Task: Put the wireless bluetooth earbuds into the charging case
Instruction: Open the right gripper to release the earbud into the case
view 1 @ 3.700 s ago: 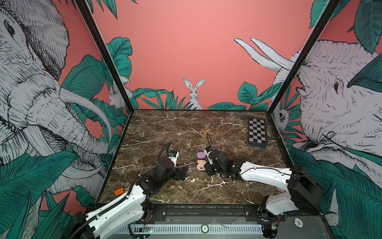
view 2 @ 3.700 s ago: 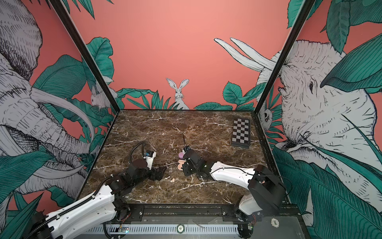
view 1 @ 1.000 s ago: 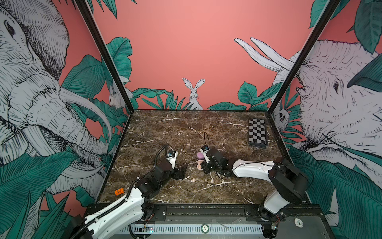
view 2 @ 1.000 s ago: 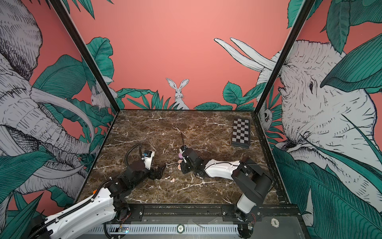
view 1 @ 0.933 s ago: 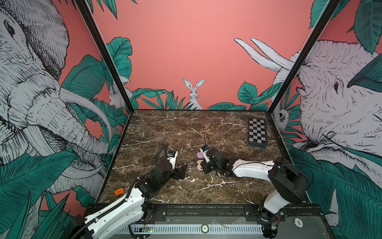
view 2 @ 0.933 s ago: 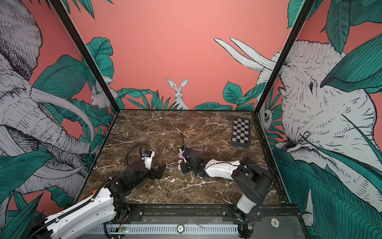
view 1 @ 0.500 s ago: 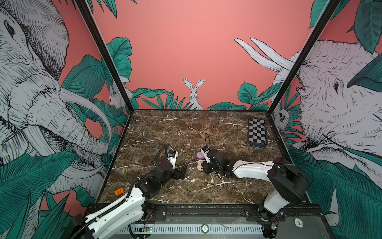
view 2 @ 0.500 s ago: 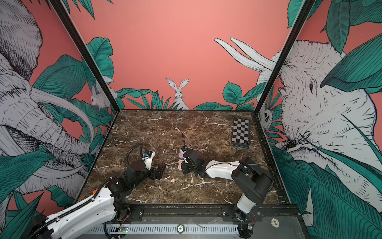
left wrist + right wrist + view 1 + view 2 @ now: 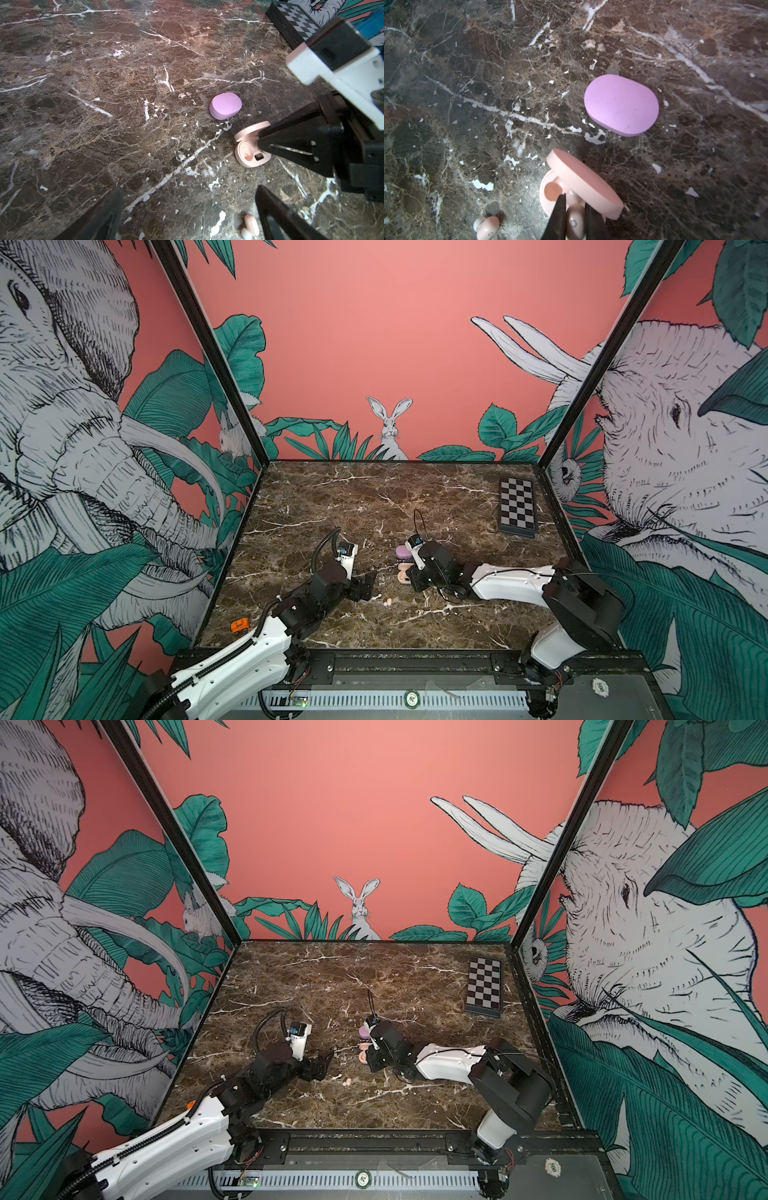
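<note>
An open peach charging case lies on the marble, lid tilted up, next to a closed lilac case. My right gripper is shut on a peach earbud, held just over the open case's base; in both top views it sits at the case. Another peach earbud lies loose on the table. My left gripper stands open and empty, low over the marble, with that loose earbud close beside one finger.
A black-and-white checkerboard lies at the back right near the wall. A small orange object sits at the front left edge. Printed walls close in the table on three sides.
Since the earliest frames the right arm's elbow has folded inward and its gripper has crept slightly left at the peach case. Over the last second only the right arm visibly moved, slightly to the right.
</note>
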### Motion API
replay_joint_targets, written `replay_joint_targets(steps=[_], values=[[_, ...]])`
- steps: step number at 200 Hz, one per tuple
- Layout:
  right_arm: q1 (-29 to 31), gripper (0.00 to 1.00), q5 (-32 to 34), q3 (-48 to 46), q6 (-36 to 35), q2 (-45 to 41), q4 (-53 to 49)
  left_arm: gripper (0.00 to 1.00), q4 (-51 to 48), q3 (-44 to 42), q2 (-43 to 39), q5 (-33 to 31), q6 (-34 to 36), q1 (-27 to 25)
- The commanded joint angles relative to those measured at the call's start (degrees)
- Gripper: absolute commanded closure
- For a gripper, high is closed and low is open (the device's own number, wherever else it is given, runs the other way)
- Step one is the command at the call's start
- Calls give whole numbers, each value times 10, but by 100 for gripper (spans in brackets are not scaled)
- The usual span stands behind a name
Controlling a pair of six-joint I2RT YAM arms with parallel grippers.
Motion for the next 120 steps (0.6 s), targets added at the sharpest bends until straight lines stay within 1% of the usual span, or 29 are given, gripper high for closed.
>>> replay_joint_targets(steps=[1, 60, 120], values=[[-2, 85, 2, -7, -2, -14, 14, 1, 11, 1, -3, -3, 3, -3], [-4, 79, 6, -8, 0, -17, 12, 1, 11, 1, -3, -2, 3, -2], [-3, 77, 6, -10, 2, -29, 11, 1, 11, 1, -3, -2, 3, -3]])
